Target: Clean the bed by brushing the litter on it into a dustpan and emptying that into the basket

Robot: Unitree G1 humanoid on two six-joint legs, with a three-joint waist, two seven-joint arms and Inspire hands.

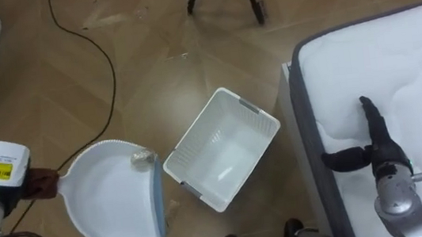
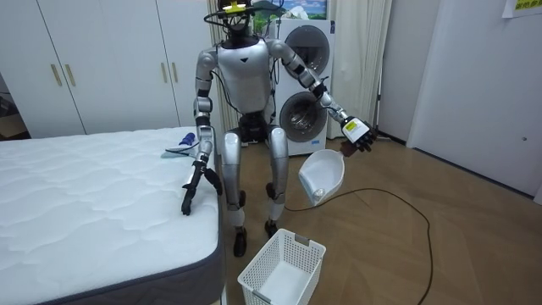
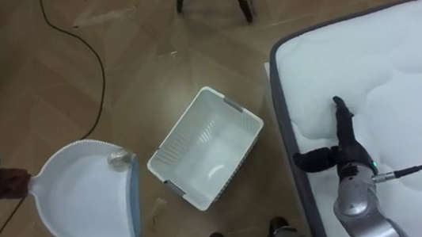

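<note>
Robot's black right hand (image 1: 379, 147) lies open-fingered on the white quilted mattress (image 1: 395, 57), right of the white slatted plastic basket (image 1: 197, 140). Left of the basket, its left hand (image 1: 41, 183) grips a white plastic dustpan (image 1: 108, 198) carrying a small crumpled scrap (image 1: 142, 157); tipping it into the basket seems next.

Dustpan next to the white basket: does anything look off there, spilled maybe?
Nothing looks spilled. A small crumpled scrap lies near the lip of the dustpan, which the left hand holds beside the basket, not over it; tipped now, the scrap might miss. The right hand rests open on the mattress.
</note>
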